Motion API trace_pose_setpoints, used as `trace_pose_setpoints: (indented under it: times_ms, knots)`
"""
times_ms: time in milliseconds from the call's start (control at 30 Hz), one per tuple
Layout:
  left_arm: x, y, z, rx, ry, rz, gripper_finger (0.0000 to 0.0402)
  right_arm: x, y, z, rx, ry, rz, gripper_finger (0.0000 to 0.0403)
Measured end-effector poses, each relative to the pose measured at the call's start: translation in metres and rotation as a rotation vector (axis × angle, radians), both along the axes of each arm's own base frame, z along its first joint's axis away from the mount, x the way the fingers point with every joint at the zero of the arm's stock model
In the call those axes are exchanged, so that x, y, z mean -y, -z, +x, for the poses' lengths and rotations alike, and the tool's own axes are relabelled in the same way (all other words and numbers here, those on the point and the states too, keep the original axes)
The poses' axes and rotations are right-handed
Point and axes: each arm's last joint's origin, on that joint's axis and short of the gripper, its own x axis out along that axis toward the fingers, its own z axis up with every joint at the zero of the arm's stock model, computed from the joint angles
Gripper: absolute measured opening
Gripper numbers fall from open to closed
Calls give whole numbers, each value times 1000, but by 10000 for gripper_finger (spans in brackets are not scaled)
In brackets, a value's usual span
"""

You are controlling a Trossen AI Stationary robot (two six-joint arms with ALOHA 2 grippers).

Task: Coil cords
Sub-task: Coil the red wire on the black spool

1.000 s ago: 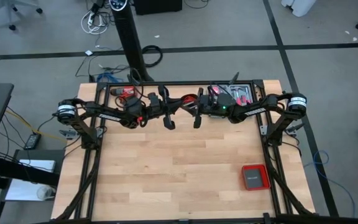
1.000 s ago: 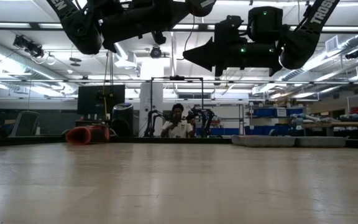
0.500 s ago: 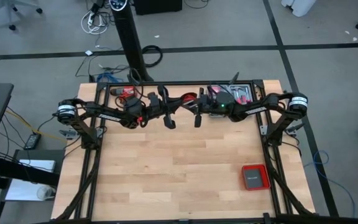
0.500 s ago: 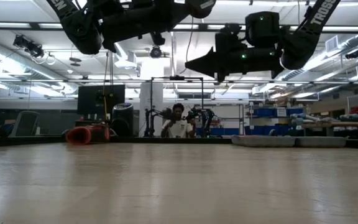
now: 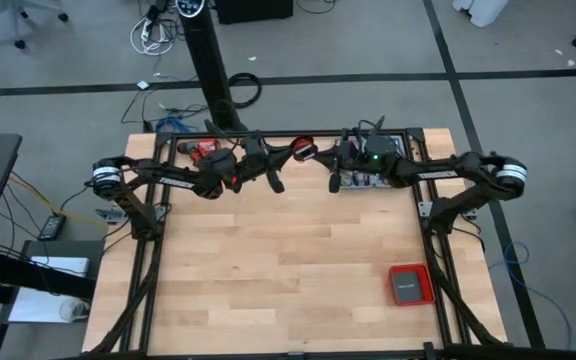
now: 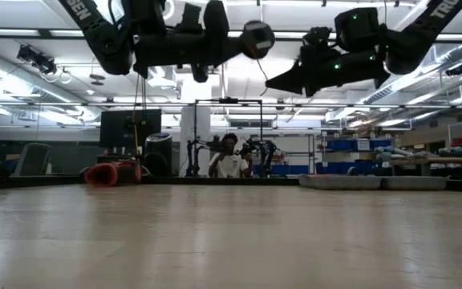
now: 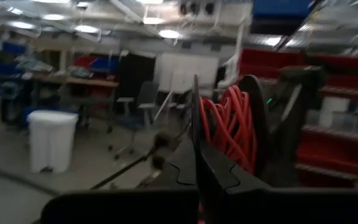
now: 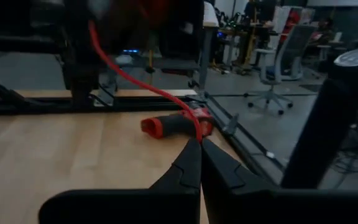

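**Both arms raised at the far edge, red cord between them**

The tabletop (image 5: 288, 270) is pale wood in a black frame, mostly bare. Both arms hang over its far edge, well above the surface in the low view.

The left arm reaches in from the left, and its gripper (image 5: 268, 172) sits just left of centre. In the left wrist view the jaws (image 7: 197, 149) are together, and a coil of red cord (image 7: 229, 127) shows just beyond the tips; whether they pinch a strand cannot be told.

The right arm reaches in from the right, with its gripper (image 5: 336, 172) just right of centre, over the left end of a tray (image 5: 393, 150) of tools at the far right corner. In the right wrist view its jaws (image 8: 199, 163) are pressed together on a strand of the cord (image 8: 129, 78), which runs up and away toward the other arm.

From above, the cord (image 5: 301, 150) shows as a small red bundle between the two grippers, held off the tabletop.

A red and black power tool (image 5: 204, 150) lies at the far edge, behind the left arm. A small red box (image 5: 409, 285) sits near the right edge, toward the near side.

In the room beyond, a person (image 6: 230, 159) sits far off.
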Motion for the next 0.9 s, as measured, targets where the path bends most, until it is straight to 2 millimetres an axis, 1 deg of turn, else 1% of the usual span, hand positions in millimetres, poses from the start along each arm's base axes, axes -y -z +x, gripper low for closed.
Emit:
trace_pose_setpoints:
  times_ms: [100, 200, 367, 467, 567, 700, 800, 900]
  knots:
    - [-7, 4, -1, -37, -28, -22, 0, 1, -8, -9, -23, 28, -32, 0]
    - [-11, 7, -1, -69, -41, -32, 0, 3, -18, -18, -32, 94, -65, 0]
    - [-12, 11, -1, -109, -43, -42, 0, 2, -30, -29, -33, 195, -122, 0]
    - [-12, 13, 0, -126, -42, -47, 0, 1, -34, -32, -33, 217, -137, 0]
    - [-12, 15, 0, -153, -49, -57, 0, -3, -39, -32, 9, 204, -145, 0]
    - [-15, 20, -1, -179, -127, -109, 0, -9, -41, -28, 41, 174, -145, 0]
    - [-15, 20, -1, -177, -153, -122, 0, -11, -44, -21, 55, 168, -101, 0]
    - [-14, 20, -1, -174, -167, -125, 0, -14, -48, -10, 68, 145, -81, 0]
